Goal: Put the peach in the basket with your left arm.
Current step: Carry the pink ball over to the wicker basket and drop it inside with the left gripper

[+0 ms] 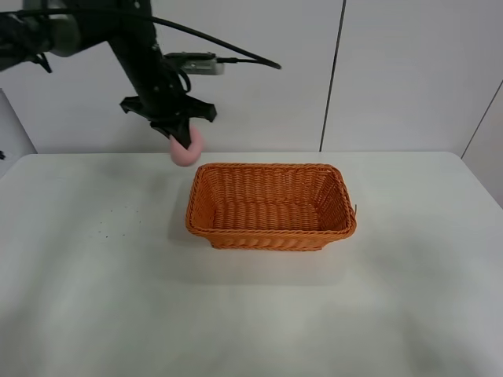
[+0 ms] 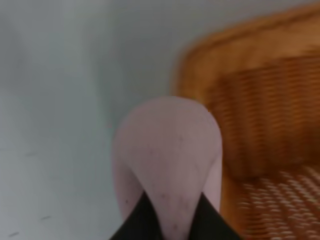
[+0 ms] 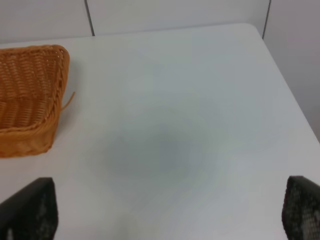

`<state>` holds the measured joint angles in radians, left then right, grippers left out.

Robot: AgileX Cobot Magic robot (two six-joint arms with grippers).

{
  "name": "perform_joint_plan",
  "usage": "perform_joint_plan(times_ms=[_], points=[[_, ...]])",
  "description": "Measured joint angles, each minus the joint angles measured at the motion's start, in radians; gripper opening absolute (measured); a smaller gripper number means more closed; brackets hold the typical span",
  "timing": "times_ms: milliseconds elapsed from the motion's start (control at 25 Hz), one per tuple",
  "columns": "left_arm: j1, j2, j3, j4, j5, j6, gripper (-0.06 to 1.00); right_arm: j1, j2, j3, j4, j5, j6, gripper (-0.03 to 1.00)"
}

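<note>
My left gripper (image 1: 181,135) is shut on the pink peach (image 1: 188,149) and holds it in the air, just beyond the far left corner of the orange wicker basket (image 1: 271,206). In the left wrist view the peach (image 2: 167,160) fills the middle between the dark fingers (image 2: 135,225), with the basket (image 2: 265,130) blurred beside it. The basket stands in the middle of the white table (image 1: 94,267) with nothing in it. My right gripper (image 3: 165,210) is open over bare table, its two fingertips (image 3: 30,210) far apart; the basket's corner (image 3: 30,105) shows in that view.
The table's right edge (image 3: 290,95) runs near a grey wall panel. White wall panels (image 1: 393,71) stand behind the table. A black cable (image 1: 228,47) trails from the left arm.
</note>
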<state>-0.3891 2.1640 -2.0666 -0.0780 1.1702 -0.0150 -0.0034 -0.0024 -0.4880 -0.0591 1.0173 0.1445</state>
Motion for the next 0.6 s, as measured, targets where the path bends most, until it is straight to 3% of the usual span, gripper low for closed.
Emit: perform_joint_plan(times_ms=[320, 600], points=[[-0.182, 0.213, -0.169, -0.019, -0.001, 0.003, 0.12, 0.0, 0.0, 0.0, 0.0, 0.0, 0.0, 0.69], [-0.22, 0.325, -0.182, -0.024, -0.008, 0.005, 0.12, 0.0, 0.0, 0.0, 0.0, 0.0, 0.0, 0.69]])
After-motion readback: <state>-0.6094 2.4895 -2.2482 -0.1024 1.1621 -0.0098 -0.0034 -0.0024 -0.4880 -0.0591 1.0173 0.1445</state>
